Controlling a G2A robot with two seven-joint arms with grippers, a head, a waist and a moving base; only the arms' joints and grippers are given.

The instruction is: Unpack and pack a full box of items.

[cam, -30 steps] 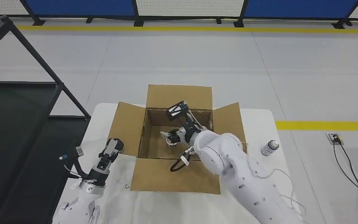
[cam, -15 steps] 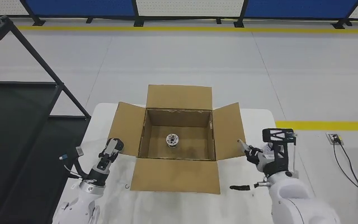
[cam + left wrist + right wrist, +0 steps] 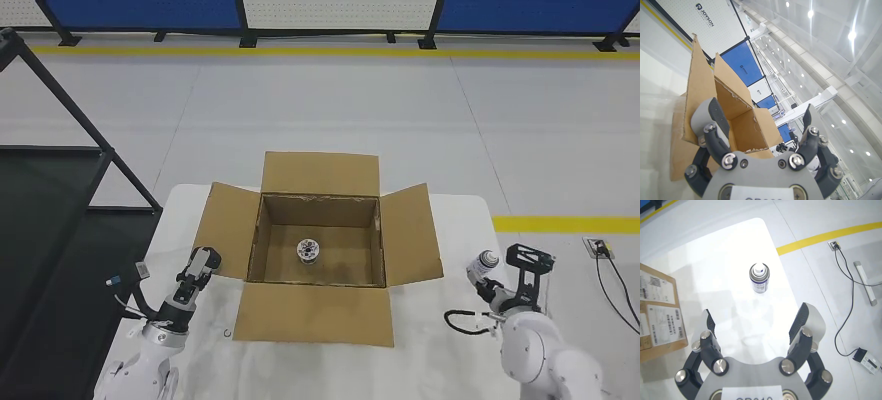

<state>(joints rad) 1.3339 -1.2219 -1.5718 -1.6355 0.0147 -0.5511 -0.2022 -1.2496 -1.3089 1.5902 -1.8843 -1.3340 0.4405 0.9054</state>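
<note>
Cardboard box (image 3: 320,172), flaps spread, sits mid-table. A spray can (image 3: 759,277) stands upright on the table (image 3: 190,215) to the right of it, close to the edge. The right gripper (image 3: 755,311) hangs near the can, fingers spread and empty. The left gripper (image 3: 761,106), likewise spread and empty, sits by the box's left flap. A glancing approach could tip the can and roll it off the edge. Count: one box, one can, one small round item (image 3: 308,248) on the box floor, two grippers.

Left gripper (image 3: 762,109): jaws stand parted and empty, aimed upward. Right gripper (image 3: 755,313): jaws stand parted and empty, aimed nearly level, slightly down.
</note>
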